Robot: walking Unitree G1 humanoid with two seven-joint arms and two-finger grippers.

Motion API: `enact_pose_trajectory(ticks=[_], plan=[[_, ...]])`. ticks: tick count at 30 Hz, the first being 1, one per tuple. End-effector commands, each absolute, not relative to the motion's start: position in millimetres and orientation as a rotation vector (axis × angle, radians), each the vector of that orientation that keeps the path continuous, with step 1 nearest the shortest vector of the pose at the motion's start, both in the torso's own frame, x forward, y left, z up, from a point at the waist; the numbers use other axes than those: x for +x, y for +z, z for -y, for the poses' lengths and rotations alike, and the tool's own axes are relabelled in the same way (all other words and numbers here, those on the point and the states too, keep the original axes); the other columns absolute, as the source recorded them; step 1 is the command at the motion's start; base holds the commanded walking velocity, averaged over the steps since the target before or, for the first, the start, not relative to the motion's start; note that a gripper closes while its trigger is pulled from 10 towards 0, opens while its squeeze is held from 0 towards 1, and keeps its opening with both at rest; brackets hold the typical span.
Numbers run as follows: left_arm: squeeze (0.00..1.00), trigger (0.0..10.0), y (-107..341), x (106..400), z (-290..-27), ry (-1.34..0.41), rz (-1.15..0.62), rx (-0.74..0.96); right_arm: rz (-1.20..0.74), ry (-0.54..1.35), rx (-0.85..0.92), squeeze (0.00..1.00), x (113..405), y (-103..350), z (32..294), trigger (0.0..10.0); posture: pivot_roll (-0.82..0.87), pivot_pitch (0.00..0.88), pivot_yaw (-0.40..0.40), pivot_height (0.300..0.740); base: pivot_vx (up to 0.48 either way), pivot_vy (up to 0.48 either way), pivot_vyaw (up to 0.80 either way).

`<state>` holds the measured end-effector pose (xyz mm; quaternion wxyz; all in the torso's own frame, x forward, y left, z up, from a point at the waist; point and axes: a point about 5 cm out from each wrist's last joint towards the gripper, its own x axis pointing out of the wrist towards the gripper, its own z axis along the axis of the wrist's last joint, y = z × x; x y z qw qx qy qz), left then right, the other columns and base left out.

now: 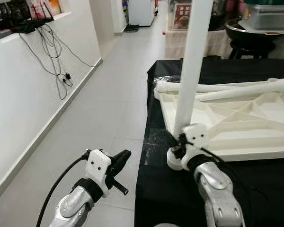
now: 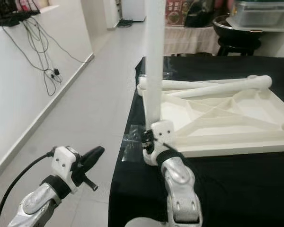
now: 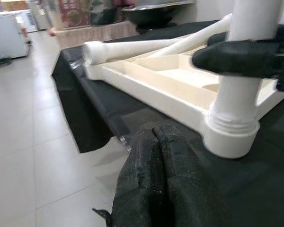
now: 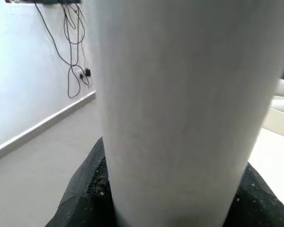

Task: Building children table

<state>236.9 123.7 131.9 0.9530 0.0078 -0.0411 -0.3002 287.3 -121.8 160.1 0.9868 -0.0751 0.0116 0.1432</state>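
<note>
1 leg (image 1: pixel 191 61) is pinched upright in the tabletop (image 1: pixel 246 123) corner by the right end effector (image 1: pixel 180 144); 2 legs (image 1: pixel 217 87) lie unfitted; left end effector (image 1: pixel 120 158) pressed together.

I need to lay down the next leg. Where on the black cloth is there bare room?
Bare cloth lies in front of the upturned tabletop, right of the right pincer. The far edge is crowded by loose legs; the near-left corner by the upright leg.

The right gripper (image 2: pixel 150 140) clamps an upright leg (image 2: pixel 154 61) at the tabletop's (image 2: pixel 227 118) corner; the left gripper (image 2: pixel 92 156) hangs closed beside the table (image 2: pixel 227 189).
</note>
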Motion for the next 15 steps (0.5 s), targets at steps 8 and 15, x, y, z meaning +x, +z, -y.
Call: enact_pose_trajectory(ticks=[8,15], plan=[[0.0,10.0,123,241,-122,-0.6,0.053,0.01,-0.101,0.423,-0.023,1.0,310,152,121,10.0,-0.03,0.086,0.054,0.74,0.0,0.0,0.0],[0.0,10.0,122,242,-118,-0.616,0.048,0.002,-0.005,0.75,-0.084,0.0,317,177,112,10.0,-0.02,0.073,0.046,0.74,0.0,0.0,0.0]])
